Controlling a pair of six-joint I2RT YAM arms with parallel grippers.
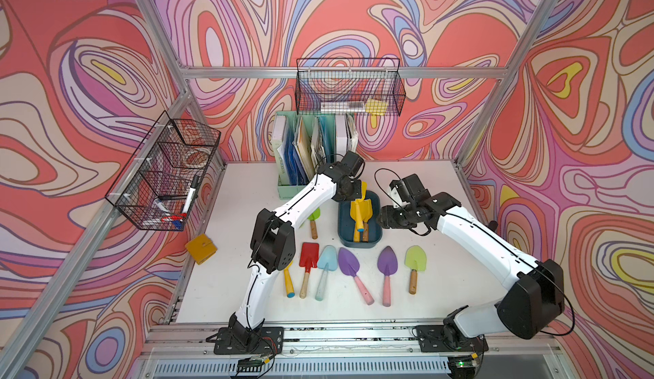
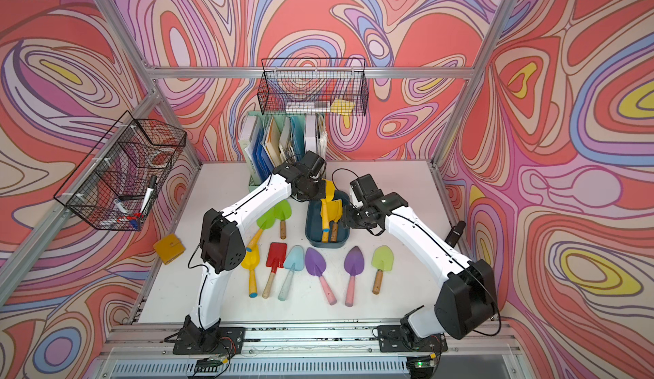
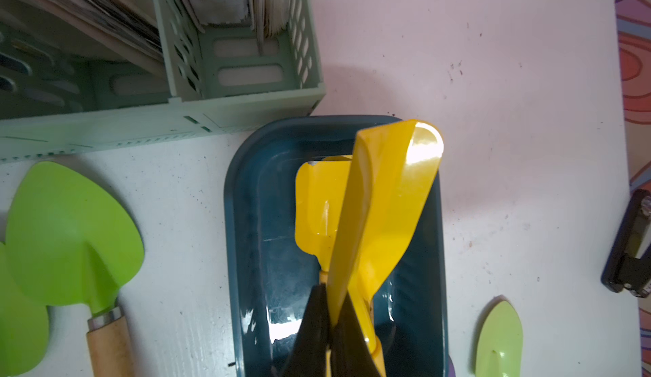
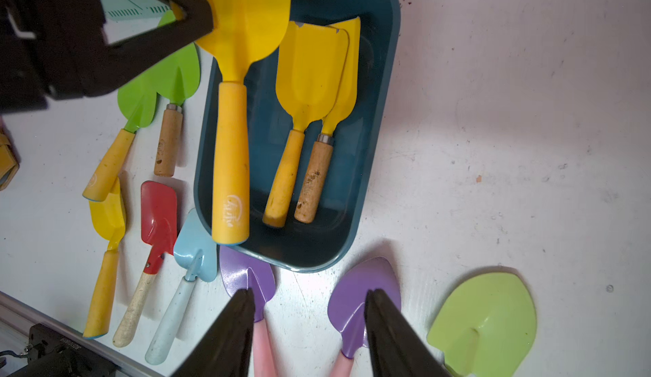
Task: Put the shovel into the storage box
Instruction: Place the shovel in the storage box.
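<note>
Over the storage box (image 3: 243, 223), left claw (image 3: 331, 296) clamps the yellow shovel (image 3: 384, 199) by its blade (right claw (image 4: 310, 299) apart, empty).

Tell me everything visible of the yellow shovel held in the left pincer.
The yellow shovel is all yellow: a glossy, scooped blade with a rounded tip, looking like painted metal, and a thick handle with a white logo and blue end. The left pincer is shut on the blade's edge, holding it turned on edge over the storage box. Whether it touches the box is unclear.
</note>
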